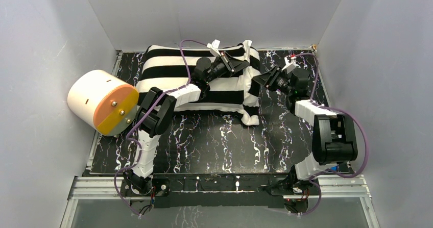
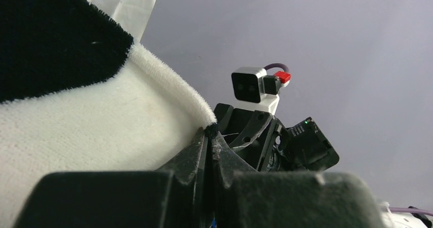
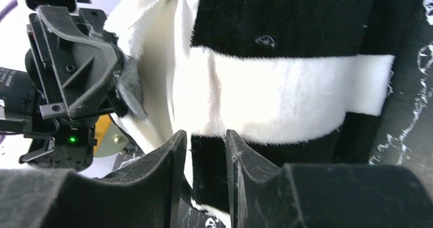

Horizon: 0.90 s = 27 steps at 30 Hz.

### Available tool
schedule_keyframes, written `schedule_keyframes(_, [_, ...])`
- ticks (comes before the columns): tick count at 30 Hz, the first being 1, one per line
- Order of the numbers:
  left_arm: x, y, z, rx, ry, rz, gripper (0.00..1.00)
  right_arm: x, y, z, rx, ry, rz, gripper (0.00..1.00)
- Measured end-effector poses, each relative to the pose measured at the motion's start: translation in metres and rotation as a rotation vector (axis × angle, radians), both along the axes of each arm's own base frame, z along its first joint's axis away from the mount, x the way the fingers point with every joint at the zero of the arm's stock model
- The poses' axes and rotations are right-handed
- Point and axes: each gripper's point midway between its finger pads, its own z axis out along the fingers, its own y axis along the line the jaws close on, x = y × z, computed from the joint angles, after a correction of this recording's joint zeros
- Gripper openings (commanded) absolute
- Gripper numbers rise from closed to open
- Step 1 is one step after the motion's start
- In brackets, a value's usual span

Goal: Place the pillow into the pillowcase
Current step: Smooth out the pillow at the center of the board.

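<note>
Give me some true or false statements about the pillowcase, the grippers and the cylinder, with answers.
The black-and-white striped fabric pillowcase lies on the black white-veined marbled tabletop. True.
The left gripper stands open. False: it is shut on the pillowcase's edge.
The right gripper has its jaws apart. True.
The cream cylinder with an orange face stands right of the pillowcase. False: it is on its left.

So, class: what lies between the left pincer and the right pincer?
The end of the soft black-and-white striped fabric pillowcase: left pincer pinches it, right pincer sits just beyond. The top view shows this.
</note>
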Motion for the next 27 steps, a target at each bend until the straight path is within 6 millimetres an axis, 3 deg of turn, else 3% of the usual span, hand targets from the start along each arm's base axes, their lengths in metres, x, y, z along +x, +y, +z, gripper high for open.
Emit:
schedule_keyframes(3, [0.001, 0.0, -0.001, 0.01, -0.009, 0.002, 0.0, -0.008, -0.009, -0.004, -0.037, 0.024, 0.014, 0.4])
schedule_keyframes(6, [0.002, 0.0, -0.001, 0.018, -0.016, 0.005, 0.0, -0.017, -0.004, -0.009, -0.045, 0.042, 0.062, 0.38])
schedule_keyframes(10, [0.004, -0.001, 0.006, 0.015, -0.033, 0.005, 0.0, -0.023, 0.011, -0.017, -0.036, 0.06, 0.124, 0.03])
schedule_keyframes(11, [0.006, -0.003, 0.011, 0.01, -0.042, 0.003, 0.0, -0.023, 0.017, -0.019, -0.029, 0.068, 0.142, 0.0])
schedule_keyframes(15, [0.018, -0.013, 0.032, -0.011, -0.089, -0.006, 0.0, -0.011, 0.047, -0.006, 0.021, 0.054, 0.213, 0.0])
schedule_keyframes(19, [0.023, -0.025, 0.039, -0.005, -0.109, -0.018, 0.0, -0.002, 0.061, 0.024, 0.043, -0.018, 0.238, 0.0])
schedule_keyframes(21, [0.021, -0.03, 0.039, 0.011, -0.122, -0.017, 0.0, -0.001, 0.064, 0.029, 0.043, -0.039, 0.243, 0.0])
schedule_keyframes(23, [0.016, -0.037, 0.034, 0.029, -0.125, -0.022, 0.0, -0.003, 0.067, 0.021, 0.041, -0.038, 0.241, 0.0])
schedule_keyframes(25, [0.01, -0.043, 0.018, 0.059, -0.11, -0.03, 0.0, -0.006, 0.068, -0.008, 0.033, 0.011, 0.236, 0.06])
schedule_keyframes(27, [0.004, -0.046, -0.005, 0.098, -0.085, -0.037, 0.14, -0.006, 0.067, -0.038, 0.019, 0.081, 0.231, 0.2])
